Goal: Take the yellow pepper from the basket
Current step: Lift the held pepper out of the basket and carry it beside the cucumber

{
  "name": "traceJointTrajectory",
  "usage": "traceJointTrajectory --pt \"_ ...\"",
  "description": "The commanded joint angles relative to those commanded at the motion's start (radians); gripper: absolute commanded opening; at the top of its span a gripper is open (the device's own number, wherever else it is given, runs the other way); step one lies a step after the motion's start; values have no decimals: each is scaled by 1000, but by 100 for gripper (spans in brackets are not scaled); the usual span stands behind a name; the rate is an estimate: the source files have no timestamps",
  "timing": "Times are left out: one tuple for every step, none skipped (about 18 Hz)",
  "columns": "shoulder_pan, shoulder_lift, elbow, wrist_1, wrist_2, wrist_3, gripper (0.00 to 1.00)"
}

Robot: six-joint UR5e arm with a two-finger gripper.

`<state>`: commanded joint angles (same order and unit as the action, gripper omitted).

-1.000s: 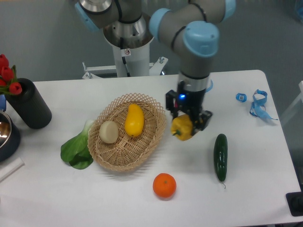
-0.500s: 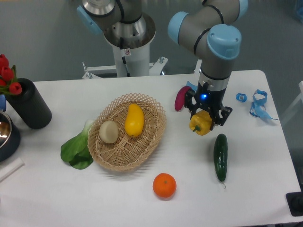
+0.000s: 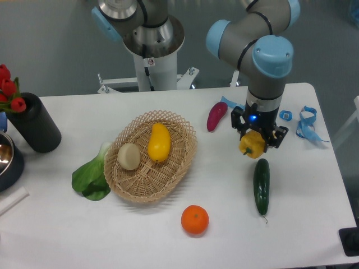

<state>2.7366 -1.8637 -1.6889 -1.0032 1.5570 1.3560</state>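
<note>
The yellow pepper (image 3: pixel 252 144) is a lobed glossy yellow fruit held between the fingers of my gripper (image 3: pixel 253 141), above the table and well to the right of the basket. The gripper is shut on it, just above the top end of a cucumber. The oval wicker basket (image 3: pixel 180 161) sits left of centre and holds a smooth elongated yellow squash (image 3: pixel 159 142) and a pale round onion (image 3: pixel 129 156).
A dark green cucumber (image 3: pixel 261 185) lies below the gripper. A purple vegetable (image 3: pixel 216 115) lies to its left. An orange (image 3: pixel 194 219) sits near the front, a leafy green (image 3: pixel 91 178) left of the basket. A black cylinder with red flowers (image 3: pixel 35 123) stands far left. Blue items (image 3: pixel 305 124) lie at right.
My gripper has carried the yellow pepper rightward, away from the basket's right rim to above the cucumber's top end. The purple vegetable it hid is now in view.
</note>
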Motion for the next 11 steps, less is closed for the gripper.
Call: traceJointTrajectory --pt "0 0 0 0 3 0 28" --pt "-2 0 -2 0 2 -1 28" --pt "-2 0 -6 3 3 0 28" --pt "-2 -2 -8 5 3 -1 28" --pt "-2 -2 -8 5 3 -2 28" --pt "-2 -2 -8 3 3 0 28" --pt "-2 0 -8 5 3 0 28" --pt "-2 -2 -8 3 3 0 28" --pt "-2 -2 -9 3 3 0 28" --pt "-2 -2 -9 5 3 0 28" --pt "-2 0 -9 5 3 0 28"
